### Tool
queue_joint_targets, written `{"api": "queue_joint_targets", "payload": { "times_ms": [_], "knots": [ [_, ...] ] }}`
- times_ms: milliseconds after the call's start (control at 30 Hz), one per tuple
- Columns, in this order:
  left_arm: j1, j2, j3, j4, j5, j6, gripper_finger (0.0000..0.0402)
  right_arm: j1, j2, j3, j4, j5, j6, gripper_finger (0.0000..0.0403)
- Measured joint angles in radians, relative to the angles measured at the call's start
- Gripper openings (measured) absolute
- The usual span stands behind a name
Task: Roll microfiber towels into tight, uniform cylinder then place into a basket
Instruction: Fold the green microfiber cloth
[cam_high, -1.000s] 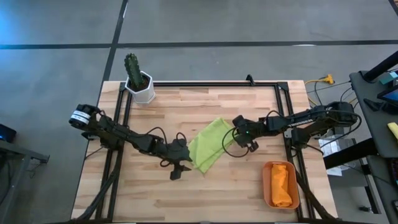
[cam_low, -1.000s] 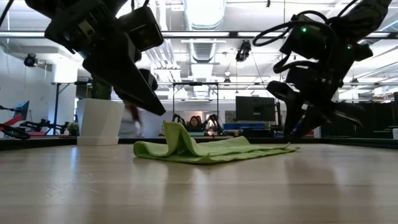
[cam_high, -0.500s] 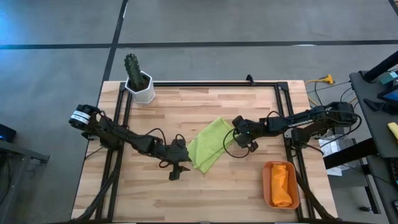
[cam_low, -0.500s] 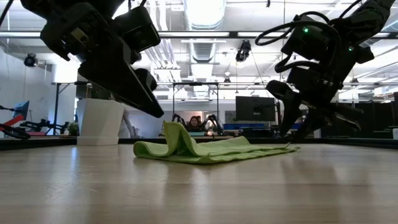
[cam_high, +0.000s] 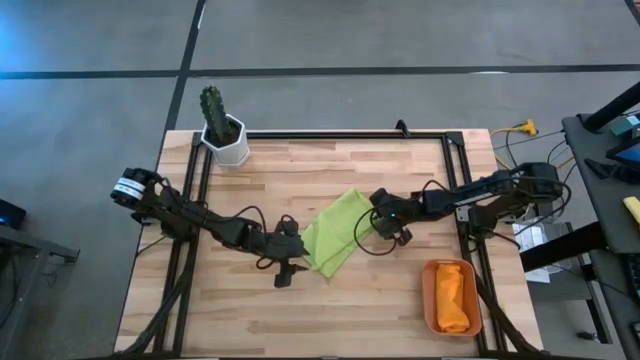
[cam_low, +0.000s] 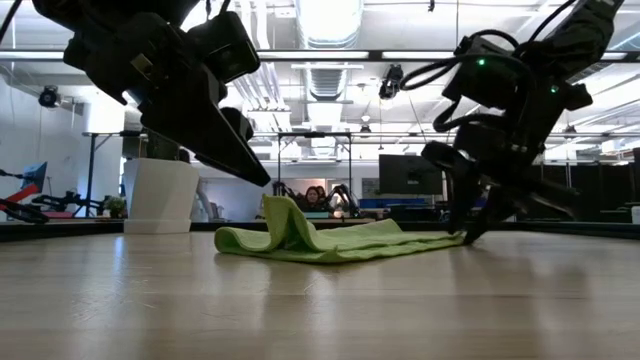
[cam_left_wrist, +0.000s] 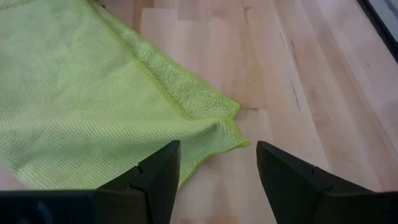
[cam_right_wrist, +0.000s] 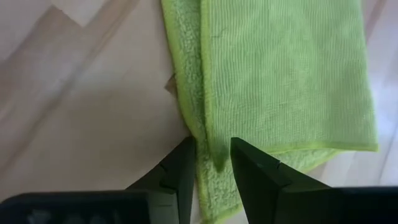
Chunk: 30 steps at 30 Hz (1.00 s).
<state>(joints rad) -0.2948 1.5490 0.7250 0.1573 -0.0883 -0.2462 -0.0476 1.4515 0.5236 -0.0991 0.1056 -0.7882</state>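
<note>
Green towel (cam_high: 335, 232) lies folded near the middle of the wooden desk (cam_high: 400, 310), flat w/ one raised fold at the end nearer the left arm, seen as a hump in the low view (cam_low: 285, 222).

Left end effector (cam_high: 291, 268) hovers just beside the towel's near corner, fingers (cam_left_wrist: 158, 174) about half open, nothing between them; in its wrist view the towel corner (cam_left_wrist: 230, 124) sits ahead of the gap, not touched. In the low view it hangs above the desk, clear of the cloth (cam_low: 215, 140).

Right end effector (cam_high: 383, 222) is at the opposite edge of the towel, tips down at desk level in the low view (cam_low: 475, 225). Its wrist view shows the fingers (cam_right_wrist: 180, 171) close together w/ the towel's edge running into the narrow gap (cam_right_wrist: 214, 158); they straddle the edge, but can't tell whether they actually pinch it.

Orange towel (cam_high: 453, 297) sits bunched inside the basket (cam_high: 430, 295), which is at the desk's near right corner, well apart from the green towel.

White pot w/ cactus (cam_high: 224, 128) stands at the far left corner. Ppl sit in the room behind, low view (cam_low: 315, 196).
</note>
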Motion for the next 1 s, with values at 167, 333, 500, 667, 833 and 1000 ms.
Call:
{"api": "queue_joint_targets", "payload": {
  "times_ms": [167, 333, 500, 667, 833, 1000],
  "knots": [
    [-0.001, 0.0, 0.0, 0.0, -0.001, 0.0, 0.0195, 0.0, -0.001, 0.007, -0.003, 0.004, -0.018, 0.0094],
    [-0.002, 0.0, -0.004, 0.0, -0.002, -0.008, 0.0195, 0.0, -0.004, 0.009, -0.05, 0.004, -0.015, 0.0081],
    [-0.002, 0.0, -0.013, -0.001, -0.002, -0.01, 0.0195, 0.0, -0.017, 0.01, -0.085, 0.004, 0.032, 0.0077],
    [-0.002, 0.0, -0.013, 0.001, -0.003, -0.01, 0.0195, 0.0, -0.045, 0.017, -0.09, 0.004, 0.031, 0.0074],
    [-0.002, 0.0, -0.013, 0.004, -0.003, -0.01, 0.0195, 0.0, -0.037, 0.024, -0.084, 0.003, 0.029, 0.0066],
    [-0.002, 0.0, -0.013, 0.01, -0.003, -0.009, 0.0195, 0.0, -0.013, 0.023, -0.084, 0.003, 0.028, 0.0063]
  ]
}}
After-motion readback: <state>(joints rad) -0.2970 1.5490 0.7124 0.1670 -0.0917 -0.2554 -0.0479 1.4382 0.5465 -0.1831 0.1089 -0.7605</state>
